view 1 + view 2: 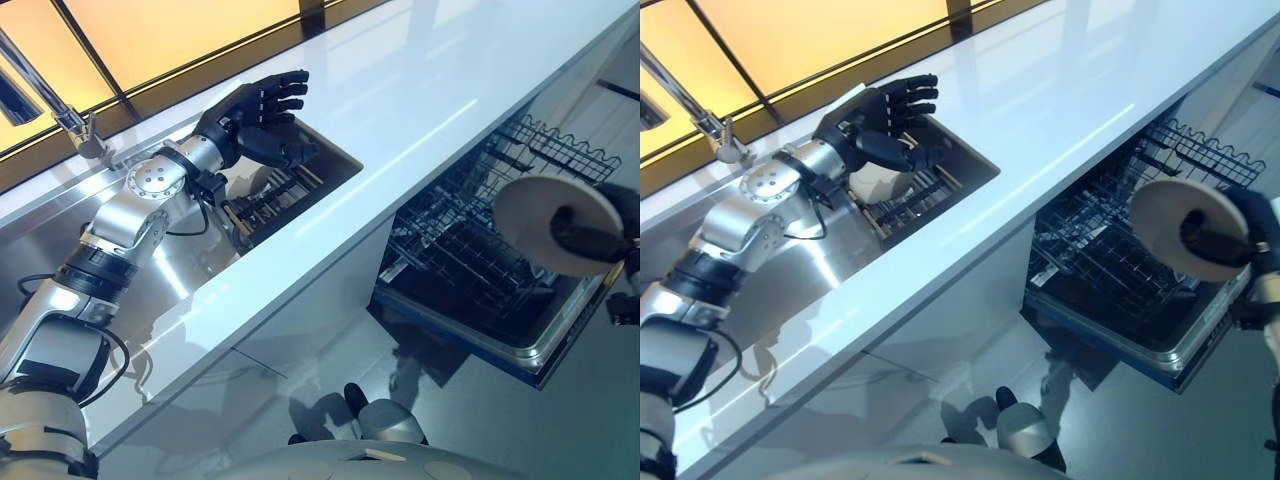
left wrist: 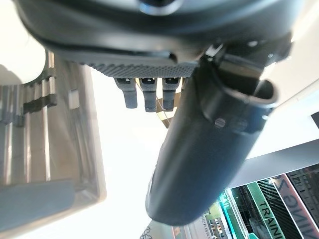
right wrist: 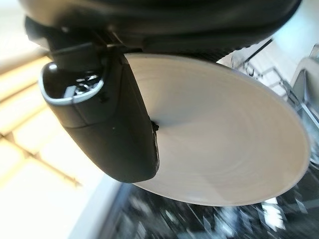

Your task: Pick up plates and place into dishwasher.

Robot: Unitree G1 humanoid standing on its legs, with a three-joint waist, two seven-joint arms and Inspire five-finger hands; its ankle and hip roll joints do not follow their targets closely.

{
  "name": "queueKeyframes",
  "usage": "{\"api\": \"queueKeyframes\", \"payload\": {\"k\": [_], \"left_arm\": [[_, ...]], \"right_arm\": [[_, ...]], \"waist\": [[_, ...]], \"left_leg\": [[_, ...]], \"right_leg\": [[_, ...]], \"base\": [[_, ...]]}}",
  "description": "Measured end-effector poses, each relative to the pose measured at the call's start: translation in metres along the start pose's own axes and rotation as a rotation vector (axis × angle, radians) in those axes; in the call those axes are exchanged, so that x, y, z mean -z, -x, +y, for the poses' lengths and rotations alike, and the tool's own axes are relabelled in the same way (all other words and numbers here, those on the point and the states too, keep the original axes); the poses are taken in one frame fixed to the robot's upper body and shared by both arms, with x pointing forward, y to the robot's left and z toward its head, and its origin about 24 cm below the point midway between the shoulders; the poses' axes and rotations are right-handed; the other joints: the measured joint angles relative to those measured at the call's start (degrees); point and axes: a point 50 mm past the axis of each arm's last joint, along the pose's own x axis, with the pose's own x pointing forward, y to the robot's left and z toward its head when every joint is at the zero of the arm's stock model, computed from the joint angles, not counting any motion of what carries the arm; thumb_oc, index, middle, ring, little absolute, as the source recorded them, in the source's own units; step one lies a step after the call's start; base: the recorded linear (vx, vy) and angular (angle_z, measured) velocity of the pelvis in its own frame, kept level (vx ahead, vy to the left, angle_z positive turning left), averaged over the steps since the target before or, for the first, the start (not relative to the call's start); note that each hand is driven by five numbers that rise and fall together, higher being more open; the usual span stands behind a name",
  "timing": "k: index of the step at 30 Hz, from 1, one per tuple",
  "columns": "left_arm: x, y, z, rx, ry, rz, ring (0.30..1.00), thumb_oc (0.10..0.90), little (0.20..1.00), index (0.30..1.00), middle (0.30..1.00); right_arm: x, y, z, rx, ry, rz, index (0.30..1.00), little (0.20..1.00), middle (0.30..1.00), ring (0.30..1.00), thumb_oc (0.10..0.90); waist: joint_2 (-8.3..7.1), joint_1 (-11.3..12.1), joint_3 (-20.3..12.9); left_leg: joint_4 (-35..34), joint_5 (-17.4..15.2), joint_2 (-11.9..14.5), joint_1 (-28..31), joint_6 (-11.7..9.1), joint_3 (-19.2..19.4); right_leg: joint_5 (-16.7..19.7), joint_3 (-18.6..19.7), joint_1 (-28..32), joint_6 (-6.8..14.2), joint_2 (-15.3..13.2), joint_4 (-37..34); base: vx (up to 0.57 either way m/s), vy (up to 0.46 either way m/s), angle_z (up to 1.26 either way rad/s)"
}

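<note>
My right hand [image 1: 600, 238] holds a cream plate [image 1: 535, 215] above the front of the open dishwasher's lower rack [image 1: 470, 270], thumb pressed across its face. In the right wrist view the plate [image 3: 224, 144] spreads wide under that thumb [image 3: 124, 124]. My left hand [image 1: 262, 118] hovers with straight fingers over the dish rack [image 1: 275, 195] set in the sink, holding nothing. A pale plate [image 1: 878, 182] stands in that rack just below the hand. The left wrist view has the fingers [image 2: 147, 92] and thumb [image 2: 209, 149] straight against the white counter, the rack bars [image 2: 35, 124] off to the left.
A white counter [image 1: 430, 110] runs between the sink and the dishwasher. A faucet [image 1: 70, 120] rises at the sink's far side. The steel sink basin [image 1: 190, 270] lies beside the rack. The dishwasher's pulled-out door edge [image 1: 500, 345] juts over the floor.
</note>
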Motion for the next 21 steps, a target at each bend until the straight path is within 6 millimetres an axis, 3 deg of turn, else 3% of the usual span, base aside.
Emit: {"api": "queueKeyframes", "payload": {"k": [4,11,14,21], "left_arm": [[-0.002,-0.001,-0.015,0.046,0.02,-0.03,0.9,0.8,0.9,0.9,0.9],[-0.005,-0.003,-0.023,0.072,0.032,-0.056,0.9,0.8,0.9,0.9,0.9],[-0.012,-0.003,-0.03,0.104,0.038,-0.084,0.9,0.8,0.9,0.9,0.9],[-0.016,-0.003,-0.036,0.135,0.055,-0.085,0.9,0.8,0.9,0.9,0.9]], "right_arm": [[-0.002,-0.015,0.03,-0.099,0.134,0.039,0.3,0.2,0.3,0.3,0.1],[-0.001,-0.042,0.036,-0.084,0.257,0.139,0.3,0.2,0.3,0.3,0.1],[0.013,-0.051,0.043,-0.106,0.342,0.263,0.3,0.2,0.3,0.3,0.1],[0.039,-0.05,0.049,-0.126,0.363,0.451,0.3,0.2,0.3,0.3,0.1]], "waist": [[-0.19,1.49,0.17],[-0.36,4.37,0.3],[-0.46,5.84,0.4],[-0.45,8.22,0.39]], "left_leg": [[0.02,0.04,0.0,0.34,0.02,-0.72],[-0.02,0.19,0.03,0.99,0.09,-1.59],[0.0,0.51,-0.07,0.86,0.13,-2.39],[0.01,0.72,-0.4,0.97,0.41,-3.72]], "right_leg": [[0.05,-0.97,0.69,-0.07,-0.14,0.0],[-0.25,-2.24,1.77,0.29,-0.38,-0.03],[-0.11,-2.79,1.87,0.07,-0.5,-0.03],[-0.11,-4.4,2.61,0.08,-1.03,-0.03]], "base": [[0.01,-0.028,0.09],[0.02,-0.036,0.07],[0.02,-0.03,0.13],[0.0,-0.014,0.11]]}}
